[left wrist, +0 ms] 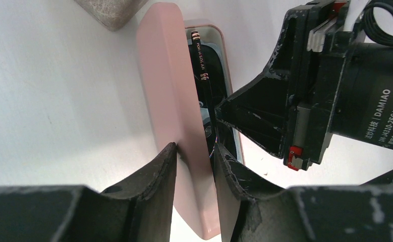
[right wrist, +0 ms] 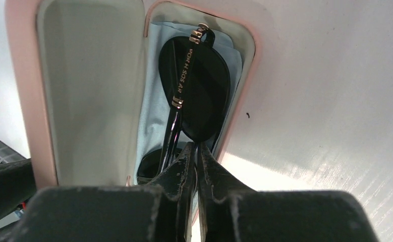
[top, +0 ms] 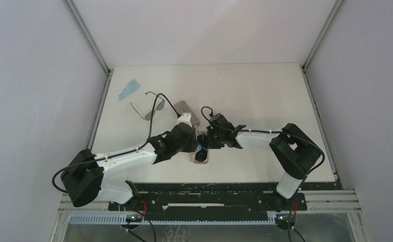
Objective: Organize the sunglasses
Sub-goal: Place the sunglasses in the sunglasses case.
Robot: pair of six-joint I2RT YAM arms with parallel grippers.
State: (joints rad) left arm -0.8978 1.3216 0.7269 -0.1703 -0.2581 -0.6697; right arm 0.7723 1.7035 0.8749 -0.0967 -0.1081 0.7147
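Note:
A pink case (right wrist: 25, 101) lies open near the table's front edge, its lid (left wrist: 169, 85) standing up. My left gripper (left wrist: 194, 148) is shut on that lid, one finger on each side. Inside the case, on a light blue cloth (right wrist: 151, 116), lies one folded pair of sunglasses (right wrist: 199, 91) with dark lenses. My right gripper (right wrist: 195, 146) reaches into the case, its jaws shut on the thin frame at the lower edge of the lens. A second pair of sunglasses (top: 149, 108), with squarish lenses, lies unfolded on the table at the back left.
A grey-brown case (top: 186, 110) lies just behind the two grippers. A light blue cloth (top: 128, 89) lies near the back left corner. Both arms meet over the pink case (top: 202, 157), with my right gripper's body (left wrist: 305, 91) close beside the lid.

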